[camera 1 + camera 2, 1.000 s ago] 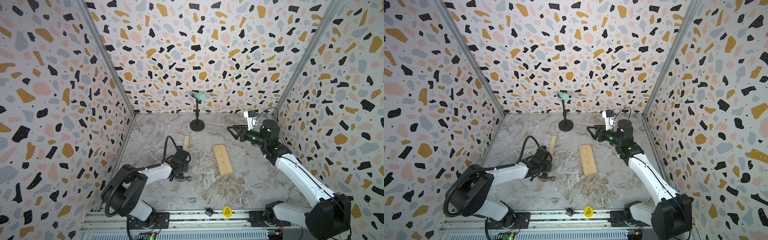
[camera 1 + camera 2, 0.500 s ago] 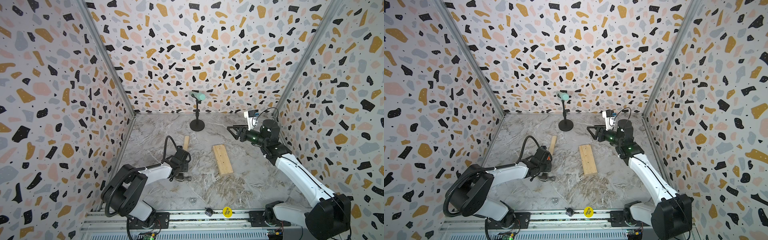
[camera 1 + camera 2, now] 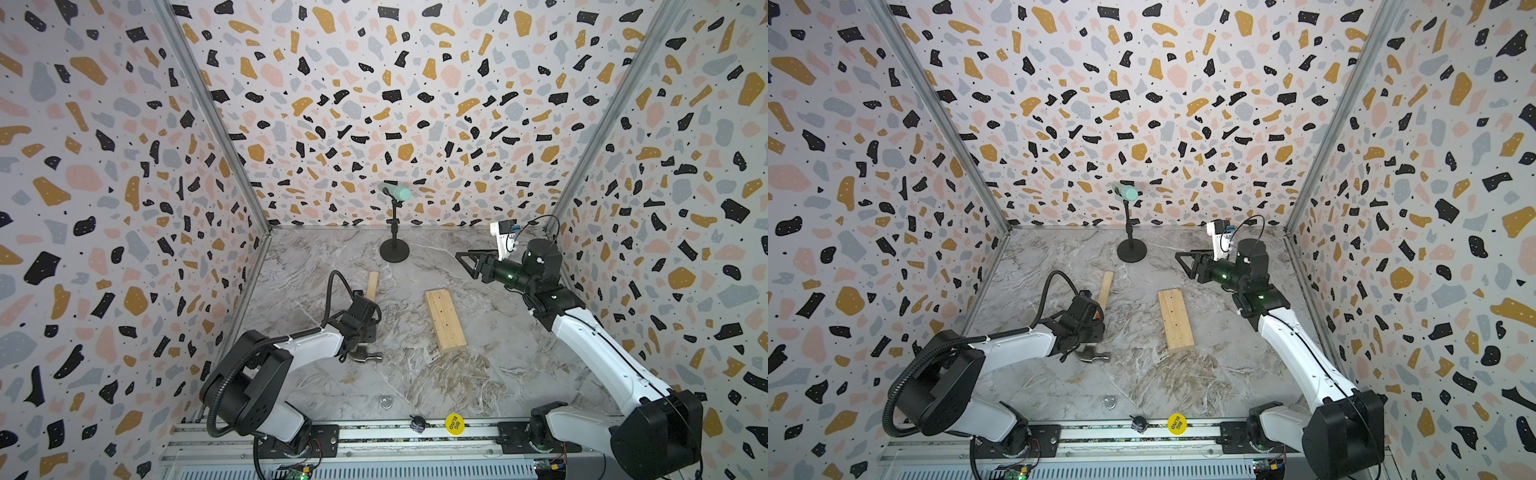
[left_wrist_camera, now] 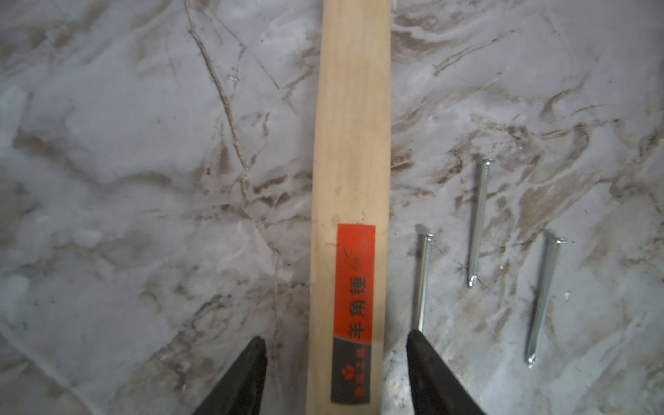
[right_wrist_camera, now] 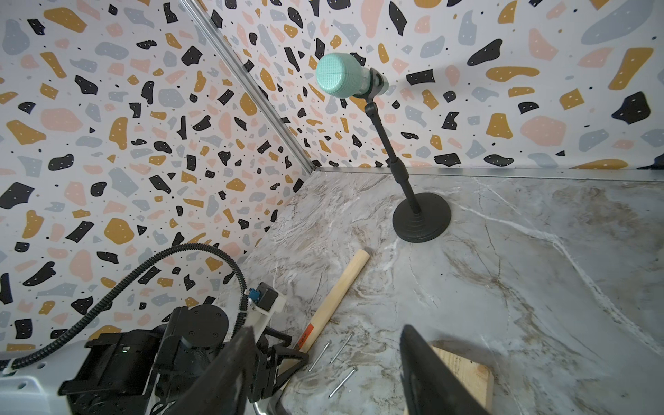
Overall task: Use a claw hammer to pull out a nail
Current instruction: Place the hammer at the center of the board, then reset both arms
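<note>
The claw hammer [image 3: 371, 286] lies flat on the marble table, its silver head [image 3: 1093, 355] toward the front and its pale handle [image 4: 350, 143] pointing back. My left gripper [image 4: 336, 346] sits low over the handle at the orange-and-black label, open, with a gap on each side of the wood. Three silver nails [image 4: 479, 219] lie loose on the table beside the handle, also seen in the right wrist view [image 5: 341, 346]. My right gripper [image 3: 465, 259] hovers open and empty at the back right, above the table.
A pale wooden block [image 3: 444, 320] lies mid-table, right of the hammer. A microphone on a black round stand [image 3: 394, 249] stands at the back. A metal ring [image 3: 386, 402] and a yellow disc [image 3: 454, 424] lie near the front rail. Patterned walls enclose three sides.
My left gripper's jaws have spread apart off the hammer handle. Neither arm has moved noticeably, and the hammer lies where it was.
</note>
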Tool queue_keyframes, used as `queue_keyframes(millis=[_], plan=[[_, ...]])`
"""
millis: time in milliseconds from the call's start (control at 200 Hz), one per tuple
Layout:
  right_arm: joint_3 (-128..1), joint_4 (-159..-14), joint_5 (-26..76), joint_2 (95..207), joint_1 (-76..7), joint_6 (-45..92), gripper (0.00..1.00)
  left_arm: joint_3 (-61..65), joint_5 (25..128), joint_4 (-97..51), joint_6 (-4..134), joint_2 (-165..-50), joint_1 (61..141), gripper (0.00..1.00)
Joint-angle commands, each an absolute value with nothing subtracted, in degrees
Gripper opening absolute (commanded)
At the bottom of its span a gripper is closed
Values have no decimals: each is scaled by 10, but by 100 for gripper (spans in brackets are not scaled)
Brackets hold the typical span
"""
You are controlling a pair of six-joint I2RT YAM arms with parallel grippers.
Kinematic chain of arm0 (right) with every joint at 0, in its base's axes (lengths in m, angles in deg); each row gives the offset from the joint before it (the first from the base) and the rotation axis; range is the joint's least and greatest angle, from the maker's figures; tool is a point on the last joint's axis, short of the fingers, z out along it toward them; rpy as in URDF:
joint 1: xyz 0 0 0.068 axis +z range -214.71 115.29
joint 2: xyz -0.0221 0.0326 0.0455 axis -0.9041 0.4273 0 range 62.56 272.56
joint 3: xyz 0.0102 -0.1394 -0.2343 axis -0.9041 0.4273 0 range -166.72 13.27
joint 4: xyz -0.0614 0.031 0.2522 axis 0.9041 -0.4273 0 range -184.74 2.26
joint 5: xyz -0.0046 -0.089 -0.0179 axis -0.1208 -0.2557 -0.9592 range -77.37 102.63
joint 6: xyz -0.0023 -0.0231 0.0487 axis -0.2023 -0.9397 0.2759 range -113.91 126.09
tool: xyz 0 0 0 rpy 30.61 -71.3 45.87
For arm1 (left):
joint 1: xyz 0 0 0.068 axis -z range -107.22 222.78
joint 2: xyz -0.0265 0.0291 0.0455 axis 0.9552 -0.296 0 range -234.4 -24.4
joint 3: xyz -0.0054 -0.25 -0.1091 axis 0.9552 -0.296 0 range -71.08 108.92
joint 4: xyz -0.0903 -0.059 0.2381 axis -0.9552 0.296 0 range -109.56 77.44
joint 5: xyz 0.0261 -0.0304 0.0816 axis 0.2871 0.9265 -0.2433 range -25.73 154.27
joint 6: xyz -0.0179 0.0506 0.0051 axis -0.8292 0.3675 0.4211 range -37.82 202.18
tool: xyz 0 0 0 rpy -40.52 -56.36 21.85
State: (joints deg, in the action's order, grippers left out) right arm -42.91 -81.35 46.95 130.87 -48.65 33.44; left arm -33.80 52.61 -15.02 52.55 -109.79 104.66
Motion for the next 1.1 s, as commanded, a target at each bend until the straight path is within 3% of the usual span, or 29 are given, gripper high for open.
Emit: queue_keyframes(millis=[0,240,310,511,621,1096], plan=[[-430,-821,479,1287,-496,322,66,-315,509,-135,528,-1074,1043,66],[-428,-834,494,1289,-523,311,73,-290,495,-111,531,-1050,1042,88],[-426,-838,496,1288,-530,310,77,-285,490,-106,533,-1040,1042,99],[-410,-834,496,1285,-549,313,95,-270,484,-99,533,-1012,1029,99],[-400,-834,491,1283,-559,312,100,-263,486,-101,534,-991,1018,99],[-331,-804,440,1259,-601,291,99,-270,462,-169,535,-893,948,100]])
